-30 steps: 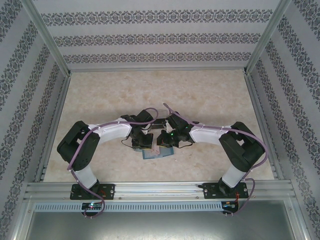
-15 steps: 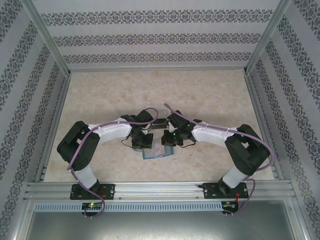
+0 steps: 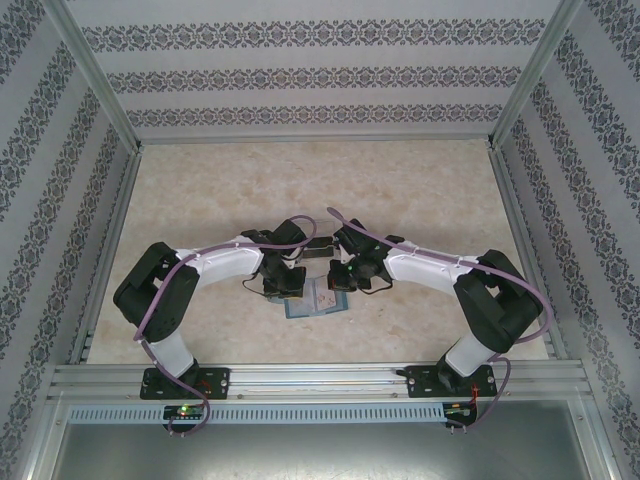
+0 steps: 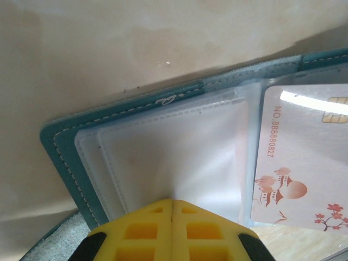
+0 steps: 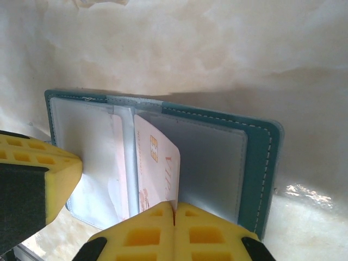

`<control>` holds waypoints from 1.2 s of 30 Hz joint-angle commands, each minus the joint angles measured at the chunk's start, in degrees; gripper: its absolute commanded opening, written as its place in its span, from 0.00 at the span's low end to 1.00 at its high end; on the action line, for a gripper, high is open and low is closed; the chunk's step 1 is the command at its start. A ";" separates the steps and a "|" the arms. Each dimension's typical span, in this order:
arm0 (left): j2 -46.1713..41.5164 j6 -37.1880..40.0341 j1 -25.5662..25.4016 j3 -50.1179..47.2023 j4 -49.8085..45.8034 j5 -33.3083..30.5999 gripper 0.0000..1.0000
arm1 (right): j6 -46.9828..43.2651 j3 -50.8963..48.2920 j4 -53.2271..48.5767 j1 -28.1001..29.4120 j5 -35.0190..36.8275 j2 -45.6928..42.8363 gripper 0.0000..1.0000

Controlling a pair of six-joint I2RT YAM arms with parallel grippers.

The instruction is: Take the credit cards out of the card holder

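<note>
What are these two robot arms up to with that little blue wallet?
They are working a card out of an open teal card holder lying on the table. The left gripper, fingers closed, steadies the holder at its clear plastic sleeves on one side. The right gripper pinches the edge of a pale credit card with a chip. The card is tilted up near the middle fold and is not yet clear of the holder.

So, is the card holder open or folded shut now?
Open. The card holder lies spread, both halves and clear sleeves facing up, one credit card standing out near the fold.
</note>
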 commanded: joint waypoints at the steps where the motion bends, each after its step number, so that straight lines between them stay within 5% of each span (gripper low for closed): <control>1: -0.54 0.63 -0.50 -1.02 -3.88 -3.51 0.00 | -0.81 1.27 -3.22 0.71 2.80 -0.03 0.05; 16: -0.54 0.71 -0.50 -0.83 -3.89 -3.43 0.00 | 2.76 3.58 -3.04 4.05 1.37 -0.04 0.18; 36: -4.29 0.64 -0.51 1.27 -6.18 -4.90 0.01 | 4.12 3.90 -4.78 4.41 1.83 -1.79 0.08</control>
